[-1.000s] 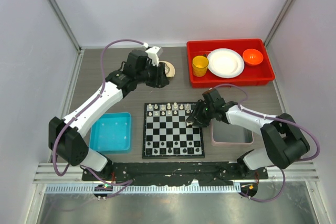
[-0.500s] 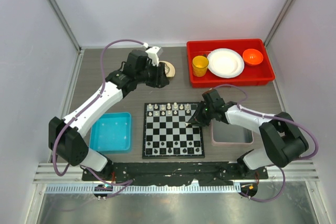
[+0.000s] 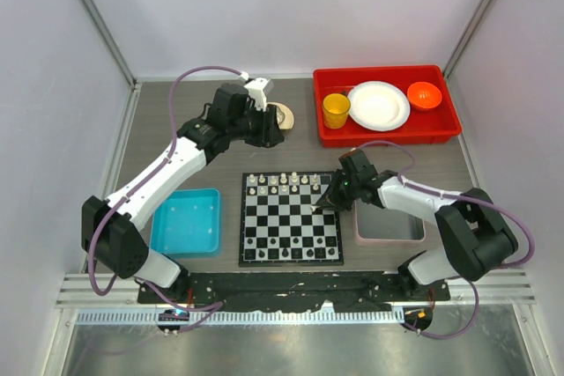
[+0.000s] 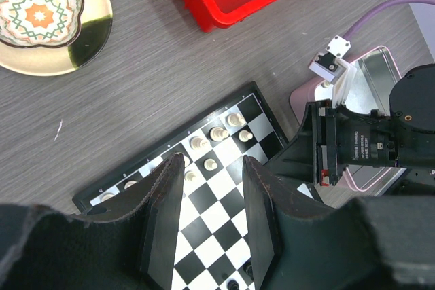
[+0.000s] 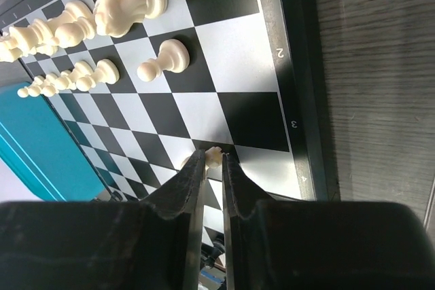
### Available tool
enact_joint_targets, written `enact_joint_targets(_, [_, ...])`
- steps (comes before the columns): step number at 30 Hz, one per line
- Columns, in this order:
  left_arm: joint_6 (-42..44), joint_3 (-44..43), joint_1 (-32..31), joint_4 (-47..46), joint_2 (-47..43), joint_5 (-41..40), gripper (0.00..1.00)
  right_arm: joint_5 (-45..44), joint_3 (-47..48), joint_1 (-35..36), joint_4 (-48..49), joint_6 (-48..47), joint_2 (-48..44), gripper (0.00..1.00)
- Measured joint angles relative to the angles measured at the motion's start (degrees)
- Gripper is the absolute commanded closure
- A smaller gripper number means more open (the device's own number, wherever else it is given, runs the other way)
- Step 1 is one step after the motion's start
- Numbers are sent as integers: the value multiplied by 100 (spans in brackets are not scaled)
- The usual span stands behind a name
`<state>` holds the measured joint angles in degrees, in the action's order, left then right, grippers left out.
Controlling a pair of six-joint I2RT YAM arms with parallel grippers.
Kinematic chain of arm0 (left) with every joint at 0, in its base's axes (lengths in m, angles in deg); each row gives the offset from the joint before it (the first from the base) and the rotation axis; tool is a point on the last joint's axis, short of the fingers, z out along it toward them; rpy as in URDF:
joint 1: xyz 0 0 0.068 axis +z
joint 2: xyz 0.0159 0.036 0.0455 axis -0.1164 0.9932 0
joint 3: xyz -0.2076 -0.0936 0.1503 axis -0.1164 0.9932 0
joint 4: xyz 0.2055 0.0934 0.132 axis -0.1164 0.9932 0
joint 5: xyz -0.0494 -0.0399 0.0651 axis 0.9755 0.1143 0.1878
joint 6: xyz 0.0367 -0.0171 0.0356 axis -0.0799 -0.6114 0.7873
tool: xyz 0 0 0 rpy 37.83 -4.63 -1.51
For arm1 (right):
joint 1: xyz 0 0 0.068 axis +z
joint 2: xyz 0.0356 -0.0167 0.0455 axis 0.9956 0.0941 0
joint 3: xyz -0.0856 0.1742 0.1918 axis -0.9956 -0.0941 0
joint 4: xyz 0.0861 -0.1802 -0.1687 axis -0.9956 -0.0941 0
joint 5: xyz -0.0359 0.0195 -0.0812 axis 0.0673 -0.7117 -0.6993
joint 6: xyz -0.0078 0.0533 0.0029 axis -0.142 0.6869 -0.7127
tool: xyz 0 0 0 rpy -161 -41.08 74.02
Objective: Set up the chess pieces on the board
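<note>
Grey wood-grain bench [image 3: 150, 112]. Top view: board [image 3: 291, 226] lies under the R jaws, chess pieces [image 3: 284, 180] in rows just left of them. L wrist view: L jaws spread, empty, board's corner below. R wrist view: R jaws pinch one cream piece [image 5: 215, 154] btwn their tips, over a square near the board's edge.

We've got the right gripper [image 5: 211, 162] at bottom centre, fingers [image 5: 189, 191] almost together, pinching a small cream piece [image 5: 213, 155] at the tips. It's low on the board [image 5: 224, 45], near the border marked 3 and 4; we can't tell if it touches the surface. Upper left: a tall piece [image 5: 129, 3], a lone pawn [image 5: 165, 59] just below it, more pieces [image 5: 64, 30] in rows running to the left edge. Blue bin [image 5: 34, 147] at left, grey table [image 5: 380, 66] at right.
</note>
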<state>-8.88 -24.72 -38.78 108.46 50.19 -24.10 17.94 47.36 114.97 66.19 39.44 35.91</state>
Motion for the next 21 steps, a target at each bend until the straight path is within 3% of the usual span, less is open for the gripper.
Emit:
enact_joint_targets(12, [-2, 0, 0, 0, 2, 2, 57, -494, -46, 90, -133, -629, -894, 87])
enact_joint_targets(21, [0, 0, 0, 0, 2, 2, 57, -1729, -332, 955, -31, -938, -1408, 87])
